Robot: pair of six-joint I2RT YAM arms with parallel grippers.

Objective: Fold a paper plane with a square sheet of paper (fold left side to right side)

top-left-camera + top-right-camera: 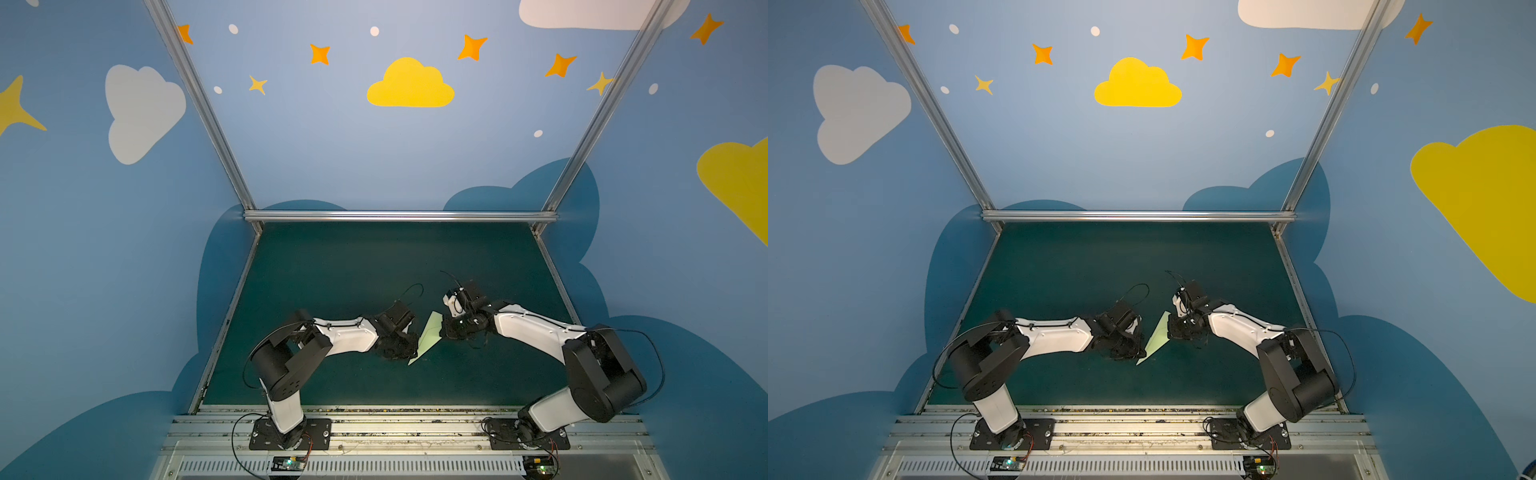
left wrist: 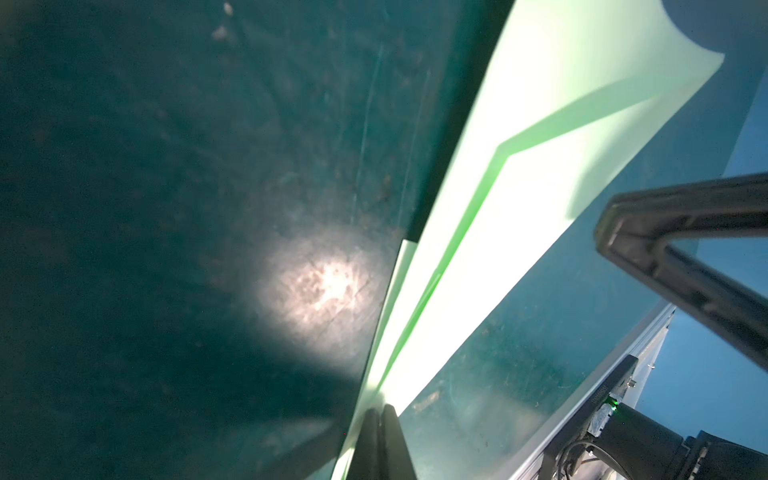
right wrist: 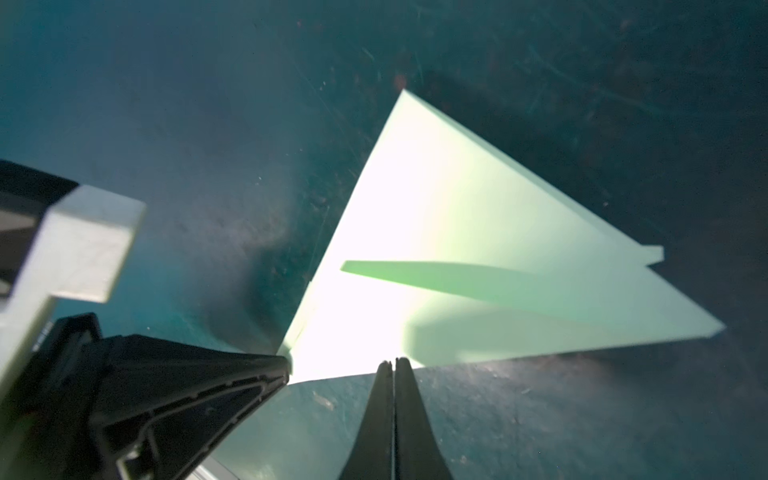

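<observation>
Two grippers with one bit of paper squeezed between them, that's pretty much the whole scene. The paper plane [image 1: 428,338] is mid-table toward the front, over the dark green table mat [image 1: 374,270], and it's a narrow pale-green dart. I can't tell if it rests on the mat or hangs just off it.

In both top views its long axis runs diagonally, with the pointy end toward the front and a bit left and the wide end toward the back and a bit right.

The left gripper [image 2: 382,415] is on the left flank with its jaws pressed together. Its wrist view shows the narrow part of the paper running right into them, so I'd call that a grip. The right gripper [image 3: 393,365] comes in from the opposite flank, also closed, with its tips on the paper's near edge. It looks like a nip, though it could just be touching.

Neither arm is nearer, since both are right on the paper. My guess is that because the fold goes left over right, the crease has to follow that diagonal. That would mean the left side swings across while the right one anchors.
</observation>
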